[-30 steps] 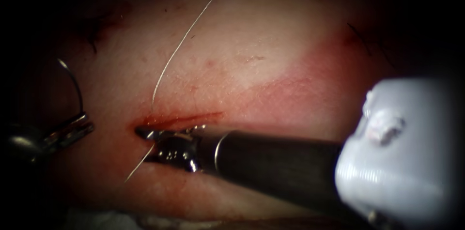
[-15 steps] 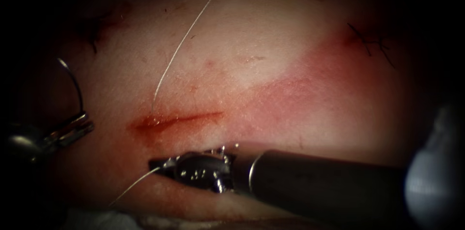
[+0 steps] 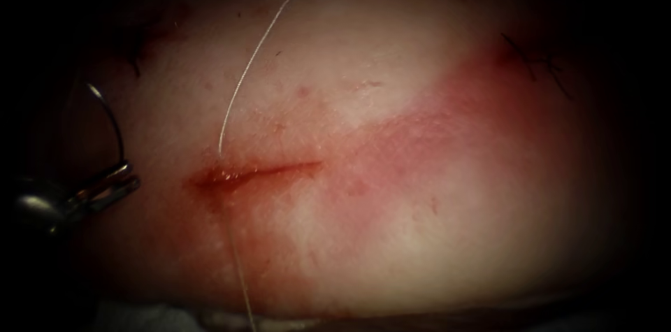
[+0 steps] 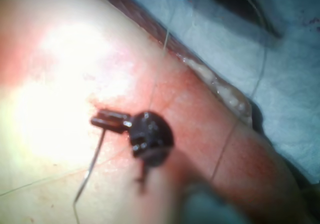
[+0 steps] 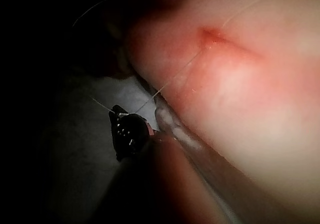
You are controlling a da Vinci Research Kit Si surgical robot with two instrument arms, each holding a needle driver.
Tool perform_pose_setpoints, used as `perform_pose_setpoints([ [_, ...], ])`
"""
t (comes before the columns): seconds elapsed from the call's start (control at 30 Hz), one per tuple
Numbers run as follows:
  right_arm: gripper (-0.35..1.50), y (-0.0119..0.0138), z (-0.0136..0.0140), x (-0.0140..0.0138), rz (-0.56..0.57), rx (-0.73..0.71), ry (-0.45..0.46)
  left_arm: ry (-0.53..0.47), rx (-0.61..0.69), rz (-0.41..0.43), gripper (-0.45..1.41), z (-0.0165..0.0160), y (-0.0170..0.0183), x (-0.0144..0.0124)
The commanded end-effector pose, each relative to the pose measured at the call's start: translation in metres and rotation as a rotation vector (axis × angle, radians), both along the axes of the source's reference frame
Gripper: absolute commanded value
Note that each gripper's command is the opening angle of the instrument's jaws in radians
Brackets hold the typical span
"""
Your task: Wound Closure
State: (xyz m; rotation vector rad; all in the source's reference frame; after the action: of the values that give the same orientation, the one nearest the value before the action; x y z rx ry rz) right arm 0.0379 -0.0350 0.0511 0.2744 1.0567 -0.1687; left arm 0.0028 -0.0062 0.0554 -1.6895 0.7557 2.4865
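Observation:
The cut (image 3: 258, 170) lies across the tissue (image 3: 419, 234), ringed by red fluid. Far to the left of it, my left tool (image 3: 124, 179) is shut on the curved needle (image 3: 112, 126) near one end; the arc rises free of the tissue. The left wrist view shows these jaws (image 4: 100, 120) gripping the needle (image 4: 92, 166). Thread (image 3: 244, 77) runs down into the cut's left end and leaves below it toward the front edge. In the right wrist view my right tool (image 5: 115, 112) is shut on that thread (image 5: 170, 82), off the tissue's edge, with the cut (image 5: 215, 36) beyond.
Dark cut thread ends of an earlier stitch (image 3: 538, 63) sit at the far right of the tissue. Another dark mark (image 3: 133, 59) lies at the upper left. Blue drape (image 4: 285, 44) surrounds the tissue's edge.
The right tool closed on the thread beside the cut, then drew back to the lower right out of the endoscope view, pulling thread down below the cut. The left tool and needle stayed put.

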Motion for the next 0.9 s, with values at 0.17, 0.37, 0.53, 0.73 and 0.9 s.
perform_pose_setpoints([
  [0.17,0.91,-0.0013,-0.0038,0.0027,0.063,-0.015,0.094,0.002,0.004,0.001,-0.45,0.0006,-0.0005,-0.0007],
  [0.37,1.48,0.0102,-0.0004,-0.0031,0.214,-0.074,0.068,0.001,0.004,0.002,-0.45,0.0006,-0.0005,-0.0007],
  [0.53,1.48,0.0163,0.0041,-0.0050,0.248,-0.126,0.043,0.002,0.004,0.001,-0.45,0.0007,-0.0005,-0.0008],
  [0.73,1.48,0.0190,0.0108,0.0011,0.201,-0.212,0.031,0.006,0.005,0.000,-0.45,0.0007,-0.0006,-0.0008],
  [0.9,1.45,0.0206,0.0163,0.0054,0.134,-0.287,0.012,0.006,0.005,0.001,-0.45,0.0007,-0.0007,-0.0007],
])
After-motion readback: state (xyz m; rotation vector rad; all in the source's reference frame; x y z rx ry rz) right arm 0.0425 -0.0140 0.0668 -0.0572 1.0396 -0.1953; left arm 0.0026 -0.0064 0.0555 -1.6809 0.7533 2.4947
